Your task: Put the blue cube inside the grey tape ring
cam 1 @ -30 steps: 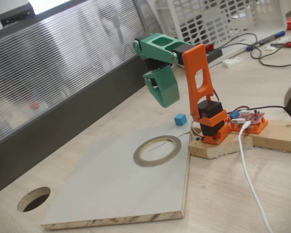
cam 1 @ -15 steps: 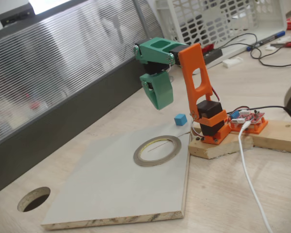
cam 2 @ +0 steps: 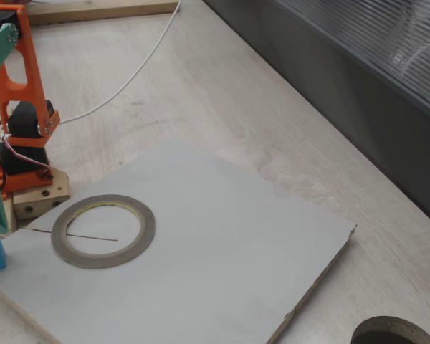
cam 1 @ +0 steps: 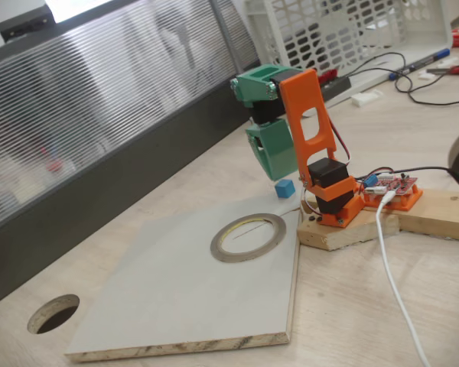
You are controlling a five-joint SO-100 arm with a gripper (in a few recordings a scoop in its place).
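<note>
Not started on transfer: blue cube [cam 1: 284,188] sits on table just off grey board's [cam 1: 168,298] corner near arm base, outside grey tape ring [cam 1: 248,237], which lies empty on board. Gripper [cam 1: 274,164] hangs just above cube; jaws shut, empty. No legible writing.

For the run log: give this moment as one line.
gripper: above blue cube, jaws shut, empty | cube: on table, outside grey tape ring | ring: flat on board, nothing inside
</note>
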